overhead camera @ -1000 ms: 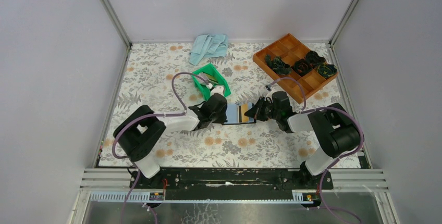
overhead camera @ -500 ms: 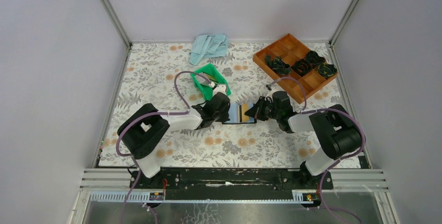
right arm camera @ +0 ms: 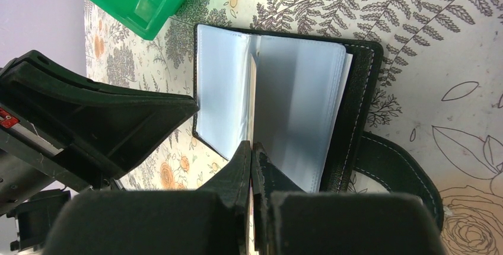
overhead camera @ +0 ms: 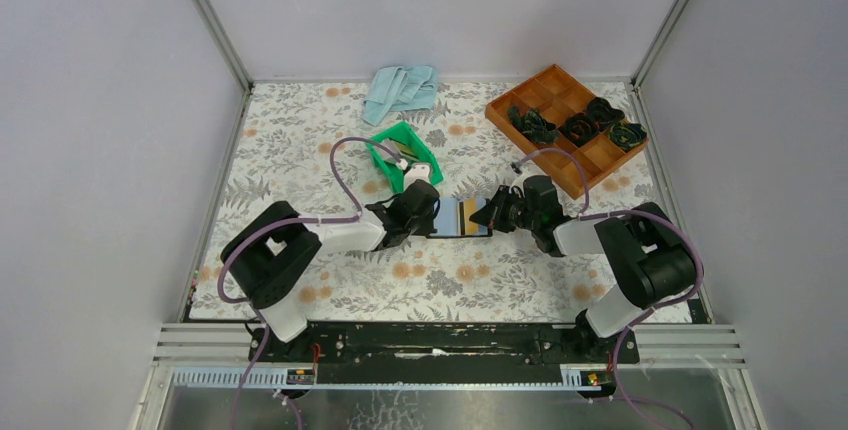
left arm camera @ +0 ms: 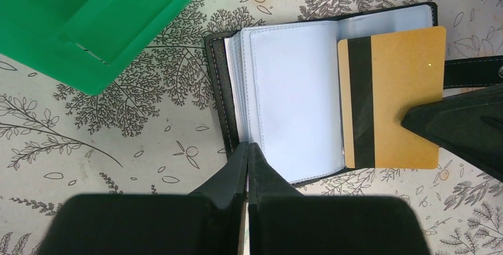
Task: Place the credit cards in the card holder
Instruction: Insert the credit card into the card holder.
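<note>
Currently insertion step in hand. Open card holder lies near middle of table, just beside green bin, clear plastic sleeves facing up. Left gripper: fingers together, tips on holder's edge; whether sleeve is pinched, cannot tell. Right gripper: clamped on gold credit card, which lies over one side of holder, seemingly not yet inside sleeve. Next move, in my judgement: line up card edge with sleeve mouth, push in gently, left arm steadying holder.
</note>
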You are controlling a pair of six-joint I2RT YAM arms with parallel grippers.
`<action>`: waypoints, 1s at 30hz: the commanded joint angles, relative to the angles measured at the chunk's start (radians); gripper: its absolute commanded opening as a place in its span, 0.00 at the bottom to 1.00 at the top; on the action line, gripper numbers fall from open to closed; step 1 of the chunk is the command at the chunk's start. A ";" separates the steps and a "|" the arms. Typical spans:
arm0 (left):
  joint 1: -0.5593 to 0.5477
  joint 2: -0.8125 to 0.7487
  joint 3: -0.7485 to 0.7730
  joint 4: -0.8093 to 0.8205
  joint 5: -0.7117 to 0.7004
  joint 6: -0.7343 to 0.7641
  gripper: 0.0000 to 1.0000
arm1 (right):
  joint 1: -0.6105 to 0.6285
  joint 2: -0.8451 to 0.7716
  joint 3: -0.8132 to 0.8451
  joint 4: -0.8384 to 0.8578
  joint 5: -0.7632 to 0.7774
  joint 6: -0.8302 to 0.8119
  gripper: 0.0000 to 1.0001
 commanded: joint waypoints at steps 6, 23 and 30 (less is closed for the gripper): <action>0.000 0.003 -0.022 -0.065 -0.041 0.012 0.00 | 0.007 0.001 -0.011 0.070 0.008 0.029 0.00; 0.000 0.008 -0.020 -0.065 -0.039 0.012 0.00 | 0.006 0.055 -0.040 0.194 -0.010 0.106 0.00; 0.000 0.013 -0.022 -0.066 -0.038 0.015 0.00 | 0.007 0.092 -0.061 0.279 -0.010 0.166 0.00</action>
